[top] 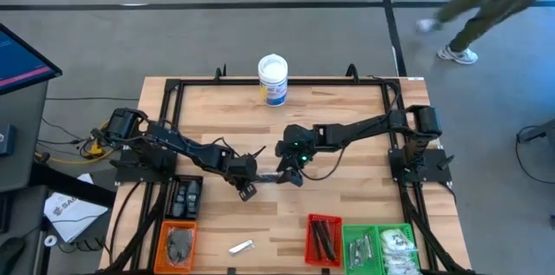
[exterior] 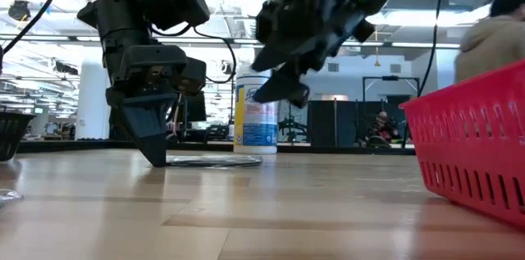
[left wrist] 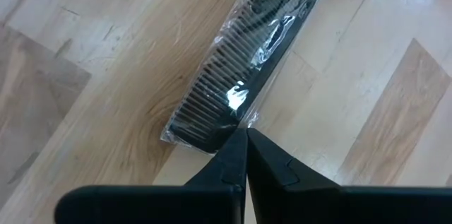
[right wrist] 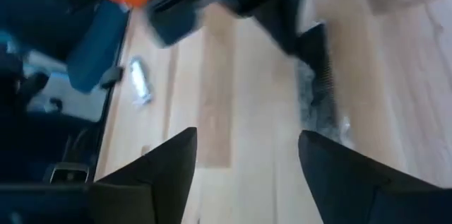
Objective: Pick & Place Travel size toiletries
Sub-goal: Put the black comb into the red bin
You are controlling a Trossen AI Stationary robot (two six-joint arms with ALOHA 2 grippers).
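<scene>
A black comb in a clear packet [left wrist: 240, 61] lies flat on the wooden table [top: 347, 188] near its middle. It also shows as a thin flat packet [exterior: 213, 160] in the low view. My left gripper [left wrist: 245, 136] is shut, points steeply down and stands with its tips at one end of the packet. My right gripper [right wrist: 247, 136] hangs open above the table, just right of the comb [right wrist: 319, 75], and touches nothing. It points slantwise down toward the left gripper. My left gripper has its shut fingertips [left wrist: 236, 146] on the edge of the clear film [left wrist: 248, 119] beside the comb's end. They come from above, slanting down, and reach the tabletop [exterior: 156, 160]. I cannot tell whether they pinch the film or only press on it. The packet lies flat on the table.
A white tub with a blue label [top: 272, 80] stands at the far edge. Along the near edge stand an orange tray [top: 178, 242], a red tray [top: 323, 238] and green trays [top: 381, 247]. A small silvery tube [top: 241, 246] lies between them. A person [top: 486, 6] walks beyond the table.
</scene>
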